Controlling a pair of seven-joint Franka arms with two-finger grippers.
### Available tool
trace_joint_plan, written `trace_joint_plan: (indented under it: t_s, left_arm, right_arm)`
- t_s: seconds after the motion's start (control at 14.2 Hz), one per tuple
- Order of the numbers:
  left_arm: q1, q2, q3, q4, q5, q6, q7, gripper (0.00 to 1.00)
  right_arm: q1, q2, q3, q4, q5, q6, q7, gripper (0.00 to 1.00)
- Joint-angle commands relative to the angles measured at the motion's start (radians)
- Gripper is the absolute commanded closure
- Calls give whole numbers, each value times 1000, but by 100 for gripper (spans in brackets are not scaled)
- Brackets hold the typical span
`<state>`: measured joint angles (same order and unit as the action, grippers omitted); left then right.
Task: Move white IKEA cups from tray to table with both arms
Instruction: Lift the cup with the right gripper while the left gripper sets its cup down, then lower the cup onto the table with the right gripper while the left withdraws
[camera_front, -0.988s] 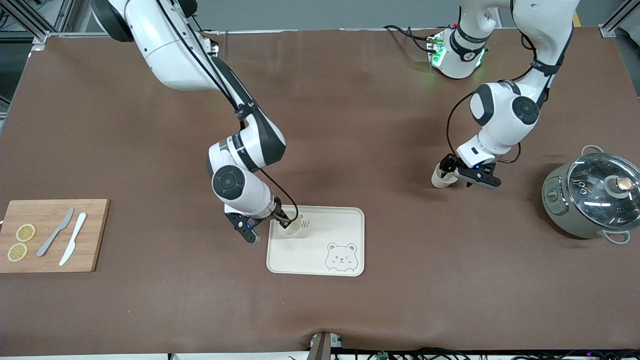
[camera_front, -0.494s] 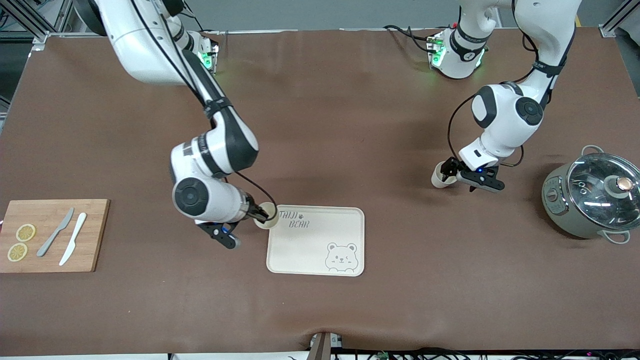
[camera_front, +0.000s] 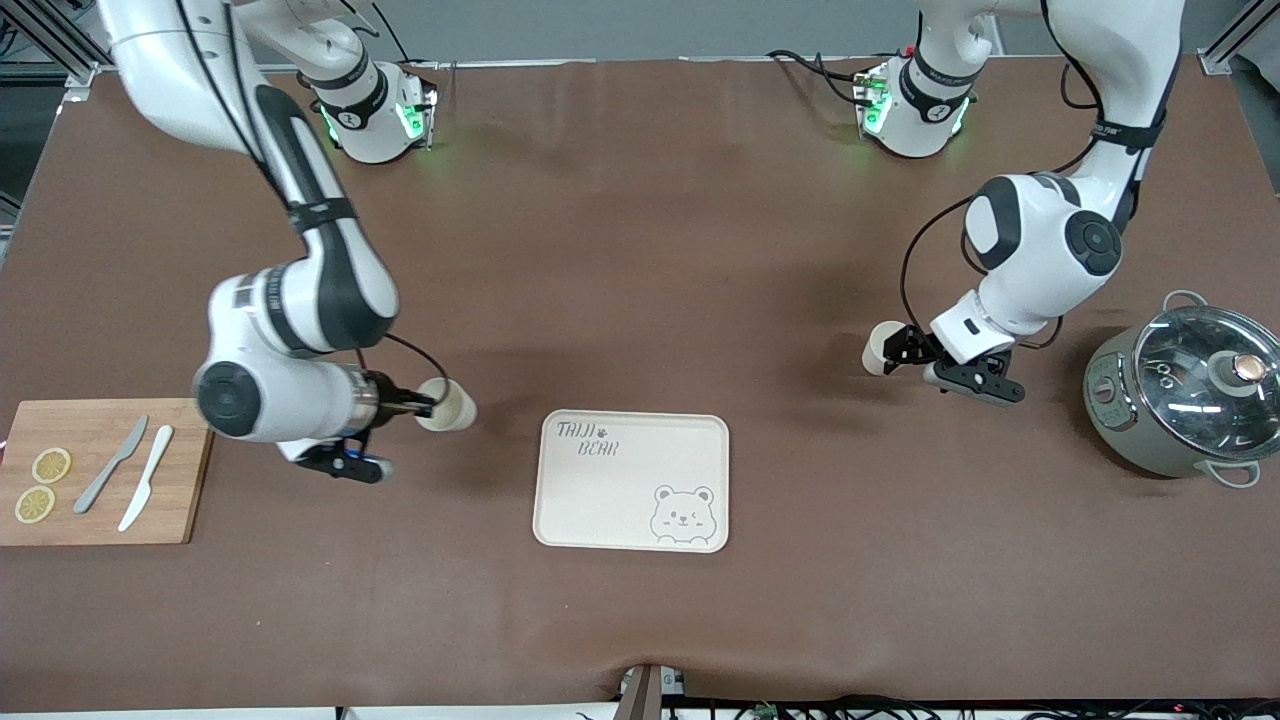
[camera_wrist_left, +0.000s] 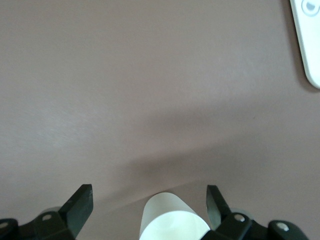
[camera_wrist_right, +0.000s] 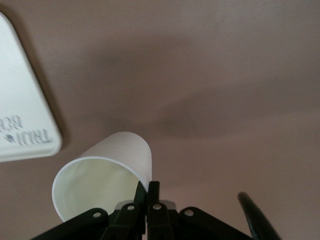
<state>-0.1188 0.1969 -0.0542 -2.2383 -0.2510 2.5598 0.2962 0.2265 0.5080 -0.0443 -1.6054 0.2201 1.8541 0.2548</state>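
Right gripper (camera_front: 428, 407) jaws pinch a cup (camera_front: 447, 406) rim, airborne at tray's (camera_front: 632, 481) 9 o'clock; left gripper (camera_front: 905, 352) jaws wide around its benched cup (camera_front: 880, 349); next: lower, release.

Tray (camera_front: 632, 500) carries nothing, so its whole face is open to pass over. Bare table (camera_front: 640, 250) runs between the 2 bases and along the edge nearest the front camera.

Right gripper (camera_front: 415, 408), pinched on the rim of a tilted cup (camera_front: 447, 406), hangs over bare table between tray and cutting board (camera_front: 100, 470). The board carries 2 knives (camera_front: 130, 476) and 2 lemon slices (camera_front: 42, 484).

Toward the left arm's end, the second cup (camera_front: 881, 349) stands on the table between the spread fingers of the left gripper (camera_front: 915, 362). The lidded pot (camera_front: 1185, 392) blocks that end.
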Motion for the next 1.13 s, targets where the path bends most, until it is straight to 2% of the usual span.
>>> trace_joint_plan:
  t_s: [0.0,0.07,0.21,0.42,0.49,0.71,1.06]
  left_arm:
    - [19,-10,-4,101,131,-143,-141,0]
    - [21,-8,-7,136,154,-191,-176,0]
    - [19,-13,-10,192,157,-260,-192,0]
    - [13,-25,-13,255,162,-320,-190,0]
    - [10,-27,-15,287,174,-358,-190,0]
    - [8,-36,-24,386,223,-473,-192,0]
    - [13,-57,-24,463,223,-581,-193,0]
  right_arm:
    - [-88,-94,15,-125,-74,1,-193,100]
    - [-114,-107,15,-142,-106,-3,-268,100]
    - [-148,-111,4,-153,-117,-6,-388,100]
    - [-164,-103,-86,-177,-134,5,-578,100]
    - [-180,-100,-91,-185,-134,22,-626,100]
    - [-194,-100,-103,-243,-140,108,-690,100]
    - [-202,-98,-112,-346,-140,263,-729,100]
